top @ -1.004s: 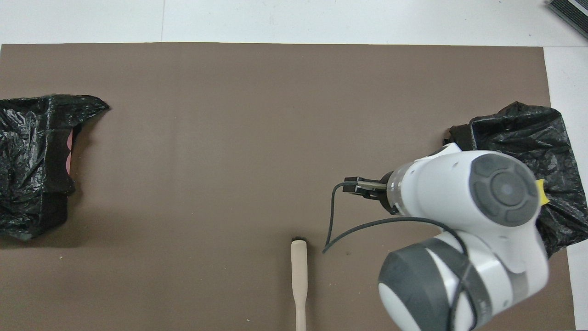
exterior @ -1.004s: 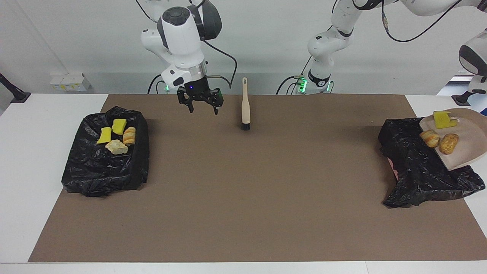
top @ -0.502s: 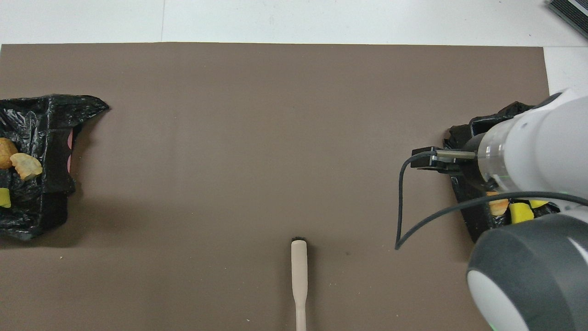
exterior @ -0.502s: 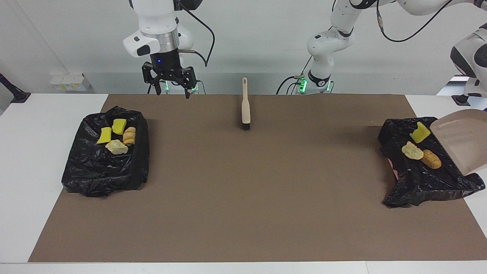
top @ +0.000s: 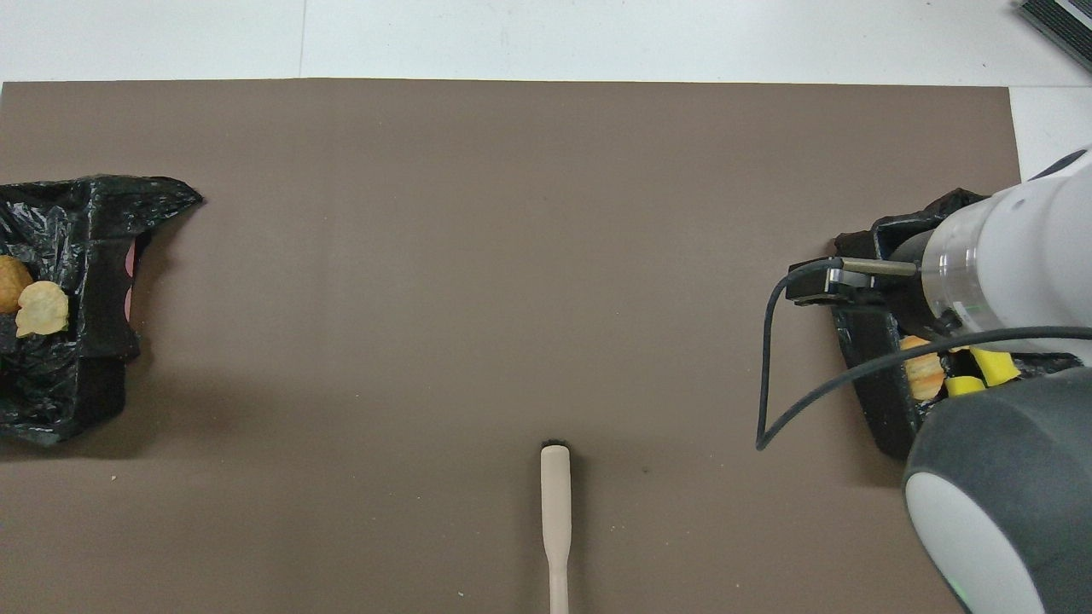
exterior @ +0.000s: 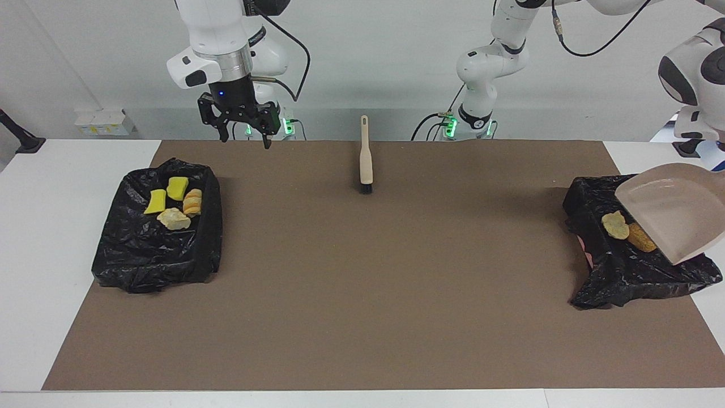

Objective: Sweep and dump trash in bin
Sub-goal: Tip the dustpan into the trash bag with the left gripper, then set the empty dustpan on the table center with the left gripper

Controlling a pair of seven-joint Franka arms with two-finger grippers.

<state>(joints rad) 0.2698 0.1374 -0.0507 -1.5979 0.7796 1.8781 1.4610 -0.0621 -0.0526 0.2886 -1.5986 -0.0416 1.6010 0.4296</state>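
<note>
The beige dustpan (exterior: 674, 209) hangs steeply tilted over the black-bagged bin (exterior: 623, 272) at the left arm's end. The hand holding it is out of view. A pale lump (exterior: 615, 225) and a golden-brown lump (exterior: 641, 237) of trash lie in that bin, and they also show in the overhead view (top: 41, 309). The other black-bagged bin (exterior: 153, 255) holds two yellow sponge chunks (exterior: 155, 202), a bread piece (exterior: 192, 202) and a pale lump (exterior: 174, 219). My right gripper (exterior: 244, 139) is open and empty, raised over the mat's edge by the robots.
A beige brush (exterior: 366, 156) with black bristles lies on the brown mat (exterior: 362, 283) near the robots, midway between the bins. It also shows in the overhead view (top: 554, 512). The right arm's body covers most of its bin (top: 879, 401) from above.
The dustpan tipped and its three pieces slid into the bin; the yellow one is now hidden by the pan. My right gripper rose and moved toward the right arm's end.
</note>
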